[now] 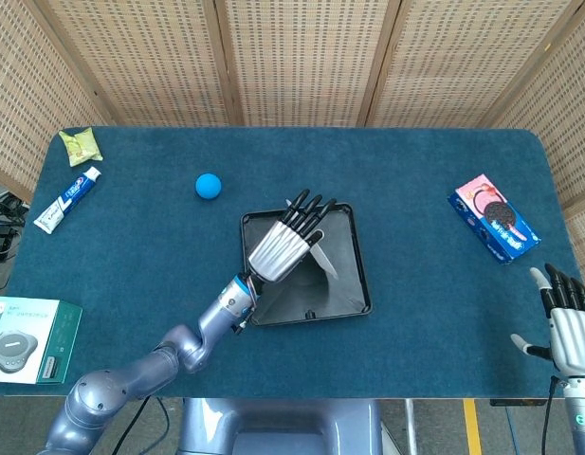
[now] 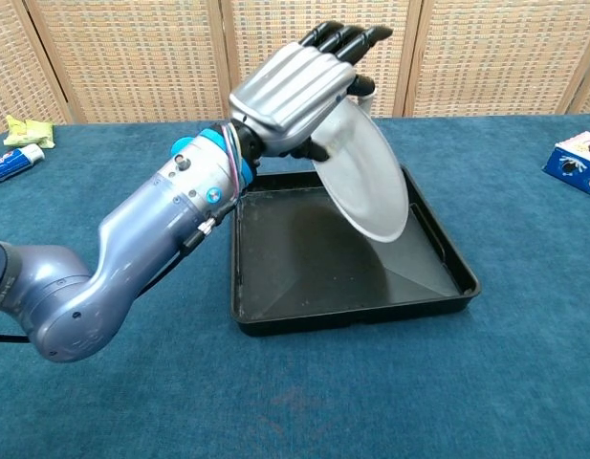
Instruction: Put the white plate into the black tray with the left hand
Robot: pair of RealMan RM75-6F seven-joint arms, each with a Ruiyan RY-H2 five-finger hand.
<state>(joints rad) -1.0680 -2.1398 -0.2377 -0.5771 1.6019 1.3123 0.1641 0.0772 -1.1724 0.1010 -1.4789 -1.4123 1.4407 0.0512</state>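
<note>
The black tray [image 1: 352, 275] [image 2: 304, 268] lies in the middle of the blue table. My left hand [image 1: 285, 243] [image 2: 299, 84] hovers over it and grips the white plate [image 2: 371, 182] by its upper rim. The plate hangs tilted steeply, almost on edge, above the tray's floor. In the head view only a thin sliver of the plate [image 1: 323, 260] shows below the hand. My right hand [image 1: 565, 322] rests near the table's front right corner with fingers spread and nothing in it.
A blue ball [image 1: 208, 186] lies left of the tray. A toothpaste tube [image 1: 68, 199] and a green packet [image 1: 82, 144] sit at the far left. A cookie box [image 1: 494, 216] [image 2: 579, 163] is at the right. A boxed device [image 1: 27, 339] overhangs the front left edge.
</note>
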